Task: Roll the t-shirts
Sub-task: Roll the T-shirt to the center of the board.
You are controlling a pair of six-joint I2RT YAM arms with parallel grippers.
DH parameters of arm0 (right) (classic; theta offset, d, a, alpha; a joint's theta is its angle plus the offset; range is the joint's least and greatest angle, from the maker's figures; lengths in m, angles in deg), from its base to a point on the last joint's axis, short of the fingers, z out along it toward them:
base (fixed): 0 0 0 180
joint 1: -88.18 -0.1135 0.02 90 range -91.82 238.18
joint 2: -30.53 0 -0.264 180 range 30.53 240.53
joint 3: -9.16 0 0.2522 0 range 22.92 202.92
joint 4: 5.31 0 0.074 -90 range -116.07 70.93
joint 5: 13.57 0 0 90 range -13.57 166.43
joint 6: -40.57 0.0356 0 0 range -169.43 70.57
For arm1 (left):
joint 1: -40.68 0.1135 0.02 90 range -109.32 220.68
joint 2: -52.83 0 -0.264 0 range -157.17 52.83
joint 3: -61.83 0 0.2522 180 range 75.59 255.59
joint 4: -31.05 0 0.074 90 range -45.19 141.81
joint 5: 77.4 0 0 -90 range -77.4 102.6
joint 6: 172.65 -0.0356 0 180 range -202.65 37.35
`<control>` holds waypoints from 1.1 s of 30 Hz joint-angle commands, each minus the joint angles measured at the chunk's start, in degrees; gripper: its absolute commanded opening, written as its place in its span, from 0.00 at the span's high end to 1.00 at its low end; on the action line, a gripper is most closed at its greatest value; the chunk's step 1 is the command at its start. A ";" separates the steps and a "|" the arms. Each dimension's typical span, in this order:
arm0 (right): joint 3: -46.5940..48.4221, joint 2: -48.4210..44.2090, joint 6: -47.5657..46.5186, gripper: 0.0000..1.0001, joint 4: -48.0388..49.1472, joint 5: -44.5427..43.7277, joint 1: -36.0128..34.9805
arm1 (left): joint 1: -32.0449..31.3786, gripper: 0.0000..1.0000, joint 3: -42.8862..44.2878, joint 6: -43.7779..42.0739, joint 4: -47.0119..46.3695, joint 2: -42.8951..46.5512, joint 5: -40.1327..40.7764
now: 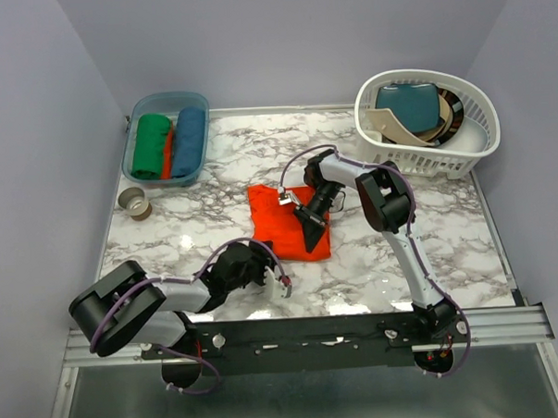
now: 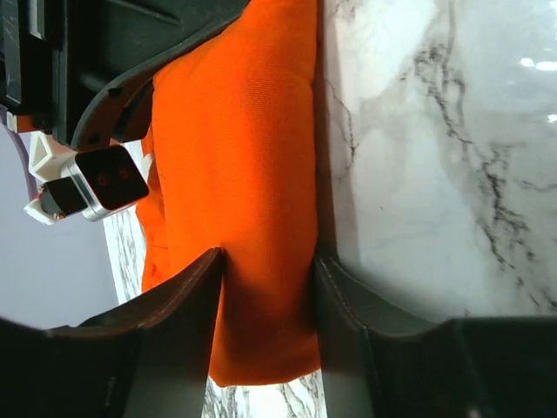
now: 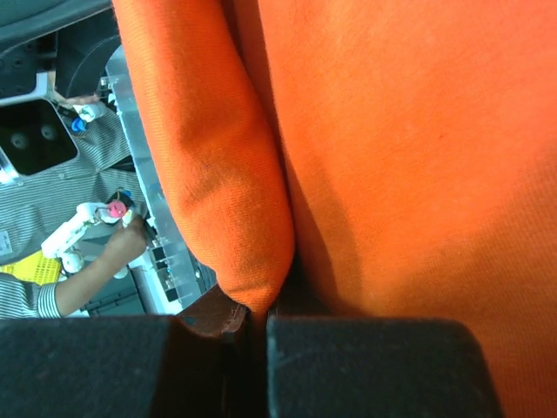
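Pinching a fold of the orange t-shirt [image 1: 278,223], my right gripper [image 3: 252,318] is almost closed, with the cloth caught between its fingers. My left gripper [image 2: 267,257] is half closed around the t-shirt's near-left edge; the fabric fills the gap and touches both fingers [image 2: 187,313].

The t-shirt lies folded near the middle of the bench [image 1: 447,229]. It is a flat slab, a little longer from far to near, with its near end leaning toward my right. From my left wrist, the gripped fold runs straight away from the fingers as one long band.

At the far left sits a teal bin [image 1: 133,151]. It holds a green roll [image 1: 150,145], a thin orange-red roll [image 1: 169,151] and a blue roll [image 1: 190,139] side by side, all lying far to near. A tape roll [image 1: 135,204] rests just beside the bin. At the far right, a white basket [image 1: 471,150] holds teal, cream and dark items I cannot identify.
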 commanded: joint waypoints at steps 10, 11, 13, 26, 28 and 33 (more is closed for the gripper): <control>-2.02 1.13 -5.09 0.73 -2.46 -4.76 -0.02 | 0.00 0.96 13.27 6.66 25.35 -7.23 5.05; -2.99 -1.31 -5.81 0.68 -1.50 -4.67 0.16 | 0.17 0.97 14.16 6.84 29.11 -6.70 4.16; -5.01 -5.36 -3.28 0.43 1.92 -5.28 1.03 | 1.31 1.00 17.66 7.80 33.78 -4.95 -0.14; -42.24 -57.28 2.20 0.00 52.76 -23.13 6.49 | 8.25 1.00 37.88 9.83 68.05 -9.67 -24.57; -53.80 -64.32 -1.23 0.00 58.85 -22.69 4.48 | 9.22 1.00 41.83 10.44 70.62 -12.30 -26.95; -67.41 -77.36 -3.70 0.00 69.60 -30.66 -5.80 | 13.61 1.00 48.61 11.76 77.66 -16.97 -35.03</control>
